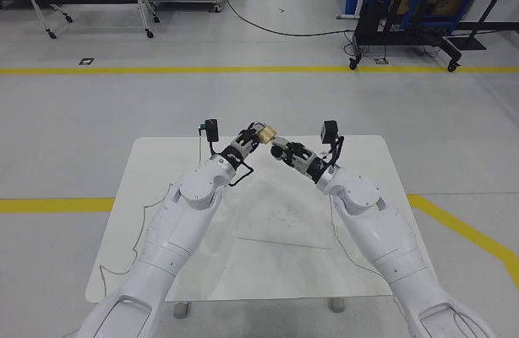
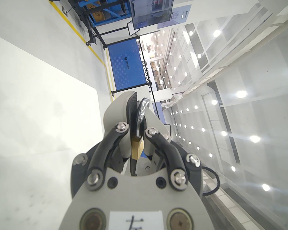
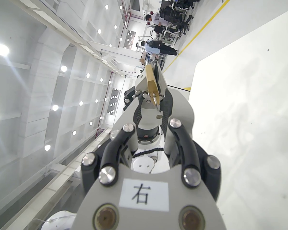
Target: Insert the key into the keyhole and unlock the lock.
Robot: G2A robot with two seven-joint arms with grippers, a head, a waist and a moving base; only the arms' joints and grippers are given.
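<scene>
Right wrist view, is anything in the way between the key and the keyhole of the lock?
Nothing visible. The right gripper is closing on the key, whose tip is at the end face of the lock, which the left gripper holds. How deep the key sits cannot be told.

the lock (image 3: 150,82) has a yellow, brass-like metal body, smooth with a soft sheen; its shackle (image 2: 143,110) is polished silvery metal, mirror-bright. the key (image 3: 155,101) looks like yellowish metal, glossy along its edge. the left pincer (image 2: 138,105) and right pincer (image 3: 154,104) have matt pale grey shells, plastic by the look, black ribbed rubbery pads (image 3: 168,104), smooth black links and shiny metal pins. the desk (image 1: 285,220) is white, smooth and matt, faintly scuffed
</scene>
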